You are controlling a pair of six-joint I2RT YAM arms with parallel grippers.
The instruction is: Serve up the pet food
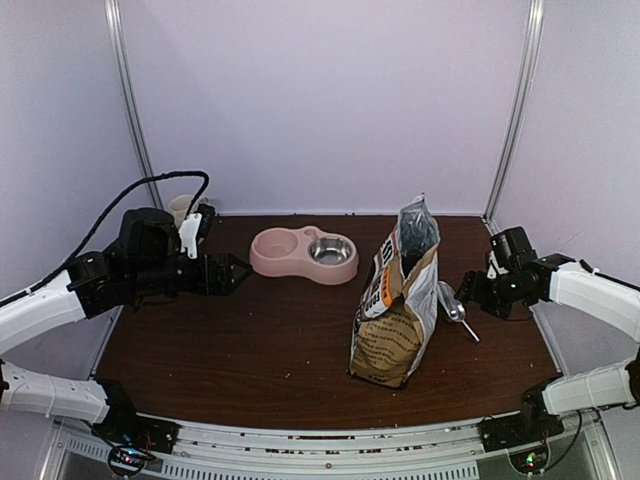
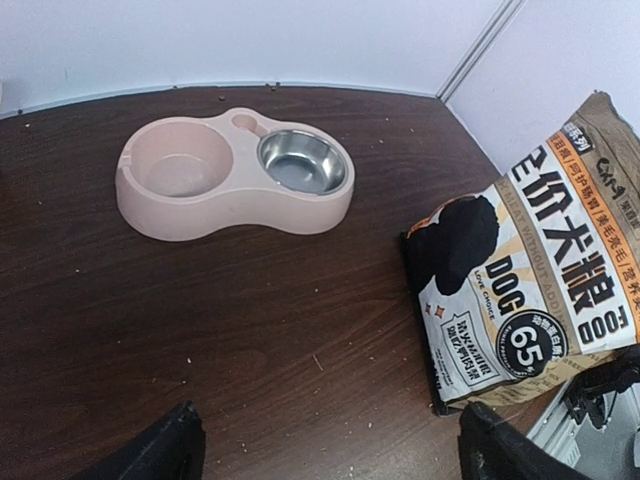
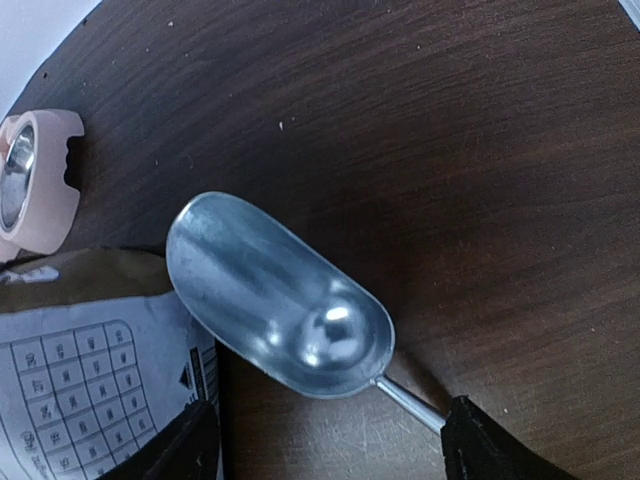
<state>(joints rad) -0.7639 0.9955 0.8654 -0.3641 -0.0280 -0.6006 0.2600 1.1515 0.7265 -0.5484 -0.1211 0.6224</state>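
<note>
The tan pet food bag (image 1: pixel 397 300) stands upright and open-topped right of the table's centre; it also shows in the left wrist view (image 2: pixel 540 290) and the right wrist view (image 3: pixel 90 370). No kibble is visible; the bag's inside is hidden. The pink double bowl (image 1: pixel 303 253) sits at the back centre, its pink well (image 2: pixel 180 165) and steel well (image 2: pixel 300 160) both empty. An empty metal scoop (image 3: pixel 275 295) lies on the table just right of the bag (image 1: pixel 452 303). My right gripper (image 3: pixel 320 450) is open above the scoop's handle (image 3: pixel 410 400). My left gripper (image 2: pixel 335 460) is open and empty, left of the bowl (image 1: pixel 238 272).
A white cup (image 1: pixel 183 208) stands at the back left corner behind the left arm. Pale walls and metal posts enclose the dark wooden table (image 1: pixel 260 350). Small crumbs are scattered on the wood (image 2: pixel 320 360).
</note>
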